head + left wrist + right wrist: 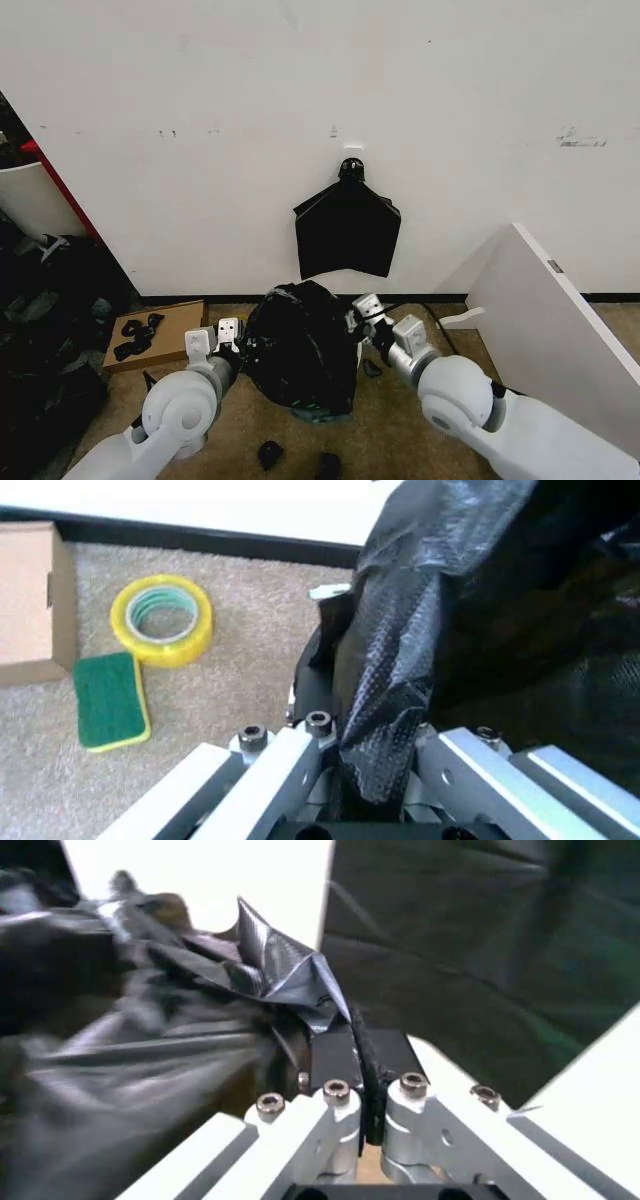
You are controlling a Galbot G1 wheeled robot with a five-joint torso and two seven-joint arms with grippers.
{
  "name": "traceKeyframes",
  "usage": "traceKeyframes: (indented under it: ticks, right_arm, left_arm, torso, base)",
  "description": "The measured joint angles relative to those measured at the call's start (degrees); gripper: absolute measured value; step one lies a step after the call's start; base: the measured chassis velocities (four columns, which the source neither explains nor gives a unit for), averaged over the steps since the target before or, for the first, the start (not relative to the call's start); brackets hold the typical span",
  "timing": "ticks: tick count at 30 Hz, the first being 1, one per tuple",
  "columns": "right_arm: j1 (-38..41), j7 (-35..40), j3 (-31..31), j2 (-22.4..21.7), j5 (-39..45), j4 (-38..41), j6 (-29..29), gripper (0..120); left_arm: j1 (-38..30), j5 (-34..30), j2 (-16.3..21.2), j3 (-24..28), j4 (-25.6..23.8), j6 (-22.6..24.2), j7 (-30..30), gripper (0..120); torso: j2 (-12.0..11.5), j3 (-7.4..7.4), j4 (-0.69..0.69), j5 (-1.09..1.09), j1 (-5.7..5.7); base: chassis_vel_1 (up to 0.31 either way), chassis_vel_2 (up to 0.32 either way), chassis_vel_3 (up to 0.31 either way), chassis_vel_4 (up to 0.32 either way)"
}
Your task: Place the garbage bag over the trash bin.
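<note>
Brown carpet runs up to a white wall, and both arms work low over it at the centre bottom of the head view. The left pincer [232, 338] is clamped on a fold of the garbage bag [303, 345] at the bag's left edge; in its wrist view the crinkled black film runs straight down between the two fingers [285, 769]. The right pincer [362, 312] is closed on the opposite edge, upper right of the bag, with a peaked scrap of plastic standing just past its fingertips [340, 1106].

Stretched between the two grips, the bag bulges as a dark mound in the lower middle of the frame and hides the trash bin, so I cannot tell how far down the rim it sits.

To do this step well, I judge both grips should stay firm, pull apart evenly so the mouth stays wide, and lower together; uneven tension could tear the thin film or tip whatever it covers.

A yellow tape roll [160, 619] and a green sponge [112, 699] lie on the carpet near the left pincer, well clear of the bag.
</note>
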Motion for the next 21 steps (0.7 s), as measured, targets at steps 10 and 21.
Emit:
traceKeyframes:
  ticks: [10,21]
  right_arm:
    - [-0.31,-1.57,0.89,-0.73,-1.66,-6.09,0.68,0]
    - [-4.04,-4.22,0.55,-1.4,-4.04,-7.73,3.05,0]
  left_arm:
    - [0.19,3.4,0.46,-1.1,0.37,-3.47,3.71,1]
    - [-1.9,-2.92,-1.85,-2.49,1.39,-7.04,1.68,1]
  torso:
    - [0.0,0.0,0.0,0.0,0.0]
    - [0.0,0.0,0.01,0.0,0.0]
  base:
    - [0.0,0.0,0.0,0.0]
    - [0.0,0.0,0.0,0.0]
